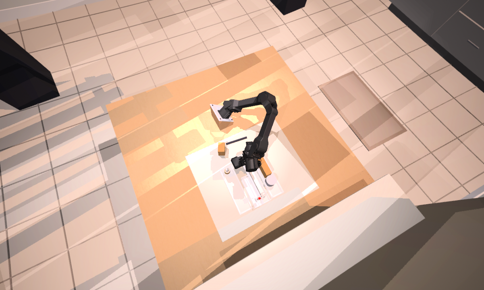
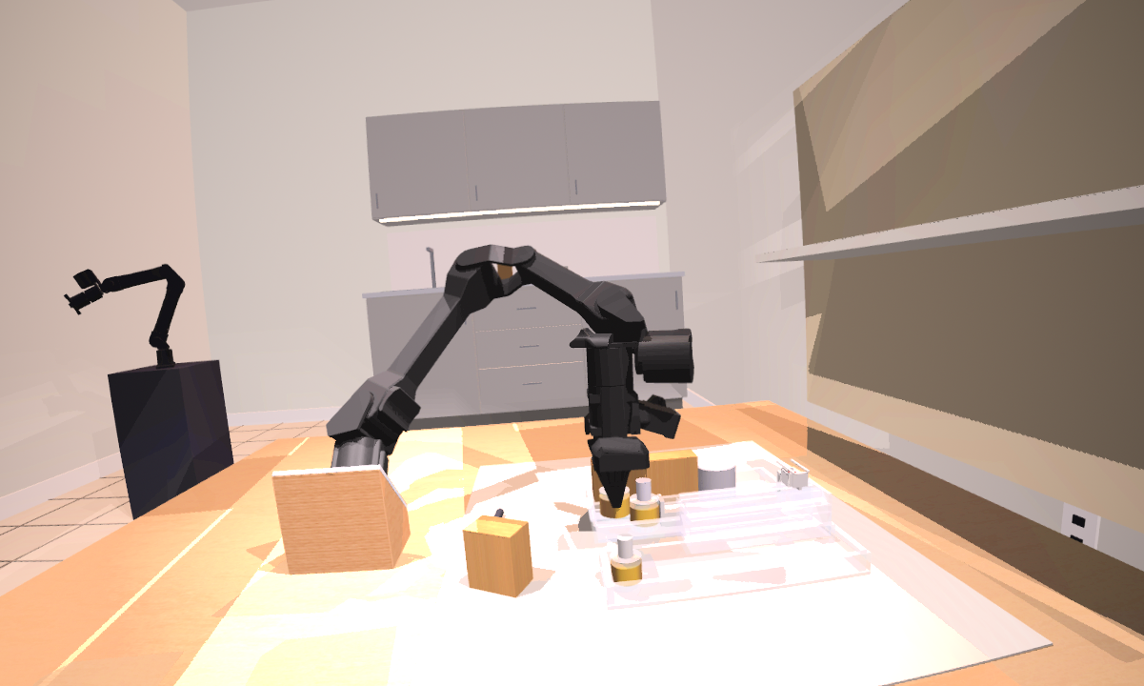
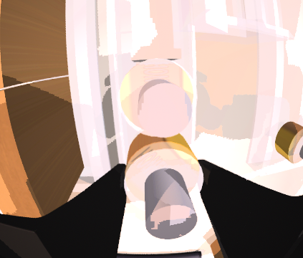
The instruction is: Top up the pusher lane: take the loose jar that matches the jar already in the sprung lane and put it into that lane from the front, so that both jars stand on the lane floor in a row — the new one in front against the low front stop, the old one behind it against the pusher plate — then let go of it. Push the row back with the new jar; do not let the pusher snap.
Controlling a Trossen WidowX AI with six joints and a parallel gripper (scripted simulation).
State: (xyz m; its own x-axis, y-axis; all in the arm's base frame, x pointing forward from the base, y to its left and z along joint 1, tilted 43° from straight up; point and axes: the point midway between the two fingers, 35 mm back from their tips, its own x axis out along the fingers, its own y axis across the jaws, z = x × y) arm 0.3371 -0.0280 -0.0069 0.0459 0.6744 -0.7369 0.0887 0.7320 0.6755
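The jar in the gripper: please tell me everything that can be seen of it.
The jar in the gripper has a golden-brown body with a pale band and a narrower grey cap. It stands upright at the front end of the clear lane, clamped between the two black fingers of the gripper. Directly behind it stands the matching jar; whether they touch is unclear.

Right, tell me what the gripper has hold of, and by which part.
The gripper is shut on a gold-banded jar, its fingers clamping the jar's body from both sides, below the grey cap.
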